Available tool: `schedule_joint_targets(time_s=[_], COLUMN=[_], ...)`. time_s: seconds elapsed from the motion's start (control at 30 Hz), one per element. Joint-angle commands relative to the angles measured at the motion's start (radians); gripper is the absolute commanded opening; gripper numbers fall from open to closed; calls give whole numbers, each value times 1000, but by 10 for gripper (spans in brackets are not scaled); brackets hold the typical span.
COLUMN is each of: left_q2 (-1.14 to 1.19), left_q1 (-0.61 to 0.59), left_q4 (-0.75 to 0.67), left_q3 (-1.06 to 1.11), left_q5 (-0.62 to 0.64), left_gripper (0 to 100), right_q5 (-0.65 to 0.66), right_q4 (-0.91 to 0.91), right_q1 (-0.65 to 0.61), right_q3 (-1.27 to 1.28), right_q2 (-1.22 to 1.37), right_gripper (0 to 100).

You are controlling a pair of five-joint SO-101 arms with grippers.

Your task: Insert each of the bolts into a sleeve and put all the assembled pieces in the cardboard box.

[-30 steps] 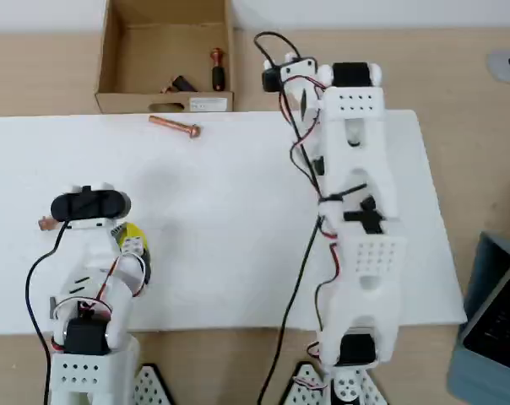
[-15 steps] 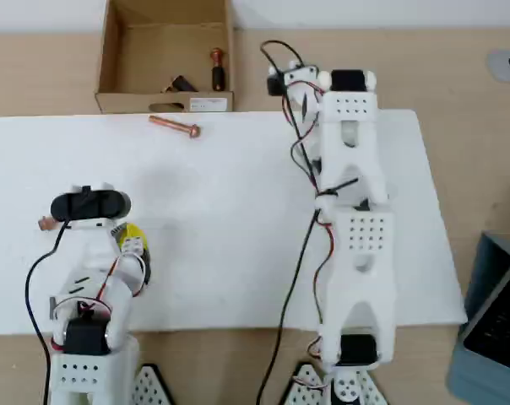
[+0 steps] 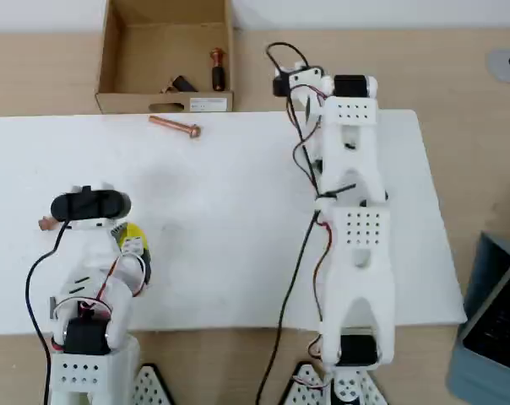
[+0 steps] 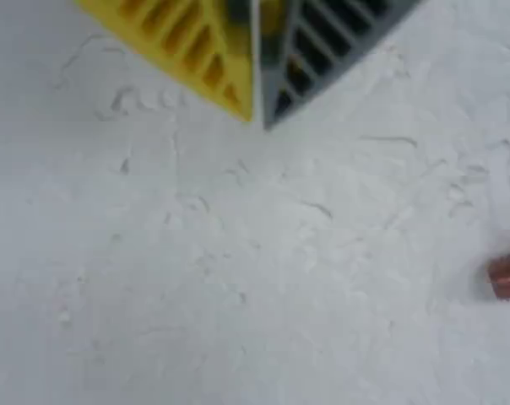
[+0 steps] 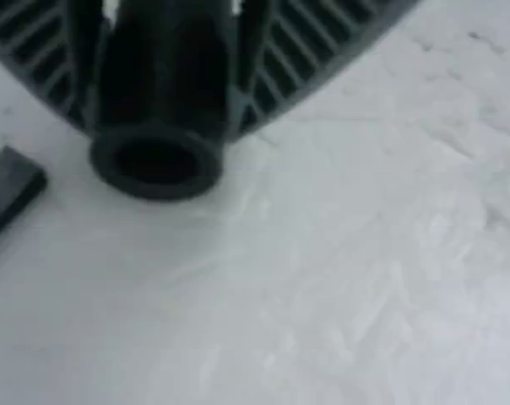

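Sleeve (image 5: 158,160) — clamped in right hand (image 5: 164,105); left hand (image 4: 257,114) together | cardboard box (image 3: 110,59) label (image 3: 208,104) — unreadable

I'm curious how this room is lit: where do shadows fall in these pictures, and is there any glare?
High view: even light, no glare on the white mat; the cardboard box looks dimmer inside. Right wrist view: the sleeve throws a soft shadow on the mat. Left wrist view: a thin dark shadow edges the bolt.

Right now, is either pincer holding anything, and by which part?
The right pincer clamps a black sleeve by its body, open end protruding. The left pincer is shut, empty.
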Motion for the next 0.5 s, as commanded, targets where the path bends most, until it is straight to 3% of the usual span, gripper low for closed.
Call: schedule_joint_targets(time_s=[0.0, 0.23, 0.47], left_q2=[-7, -7, -7], left_q1=[-9, -9, -3], left_q4=[0, 0, 0], left_q3=[14, 14, 14], left_q5=[0, 0, -5], left_gripper=[2, 2, 2], right_q5=[0, -3, -6], right_q4=[-5, 20, 21], right_q1=[2, -5, -33], right_q3=[-21, -87, -13], right_q2=[30, 13, -205], right_gripper=[10, 10, 10])
